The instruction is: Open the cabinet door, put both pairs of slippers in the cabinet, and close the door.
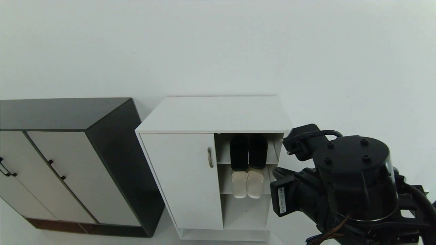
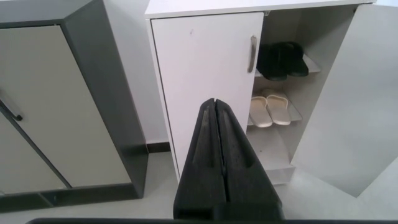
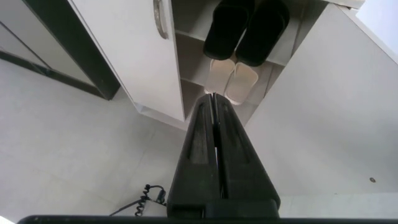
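The left gripper (image 2: 214, 107) has its two black fingers pressed flat together, with nothing between them. The right gripper (image 3: 213, 99) is pinched shut the same way. Both are empty, I think because the carrying job is done. Just past them the flat white open door (image 3: 323, 93) stands wide, so it looks like the last thing to deal with. Inside the white wooden cabinet (image 1: 214, 114), the black pair of slippers (image 1: 248, 151) sits on the top shelf and the cream pair of slippers (image 1: 247, 183) on the shelf below — each pair side by side, tucked in enough for the door to shut. A dark grey cabinet (image 1: 112, 153) stands beside it.
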